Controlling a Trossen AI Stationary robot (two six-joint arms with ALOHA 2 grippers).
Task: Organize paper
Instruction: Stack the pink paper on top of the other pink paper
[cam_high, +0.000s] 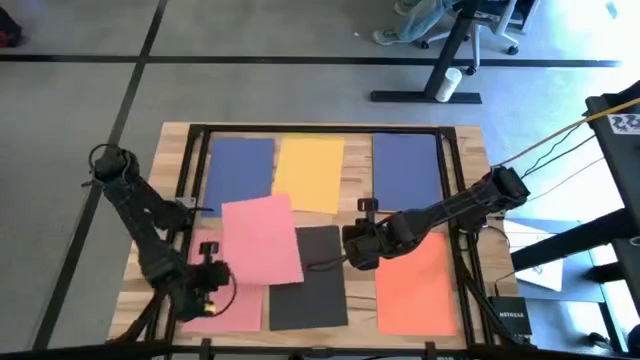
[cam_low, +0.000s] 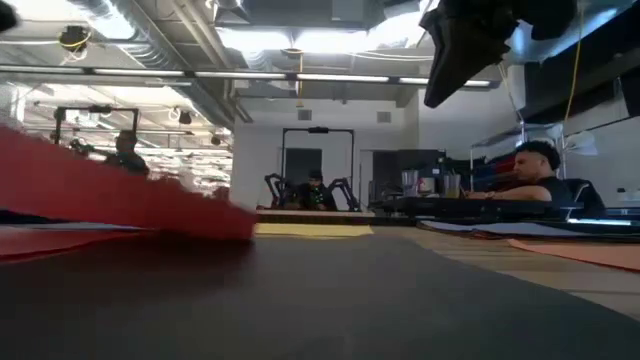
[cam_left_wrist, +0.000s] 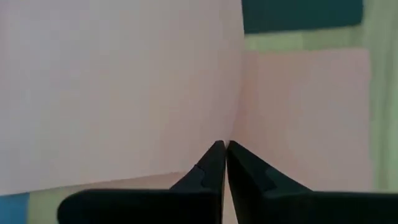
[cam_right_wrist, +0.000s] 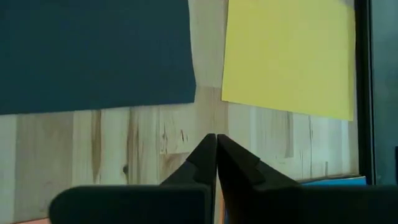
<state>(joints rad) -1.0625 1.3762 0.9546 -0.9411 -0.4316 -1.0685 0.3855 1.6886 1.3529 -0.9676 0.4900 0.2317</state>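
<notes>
The left tool (cam_left_wrist: 225, 149) is pinched shut on the edge of a pink sheet (cam_high: 260, 240), which lies tilted over a second pink sheet (cam_high: 225, 305) and a black sheet (cam_high: 310, 280) near the front of the worktop (cam_high: 350, 190). The right tool (cam_right_wrist: 216, 142) is closed and holds nothing, hovering over bare wood by the yellow sheet (cam_right_wrist: 289, 56). Only the high view shows all the paper: two blue sheets (cam_high: 240, 168) and the yellow one at the back, an orange sheet (cam_high: 418, 285) in front.
</notes>
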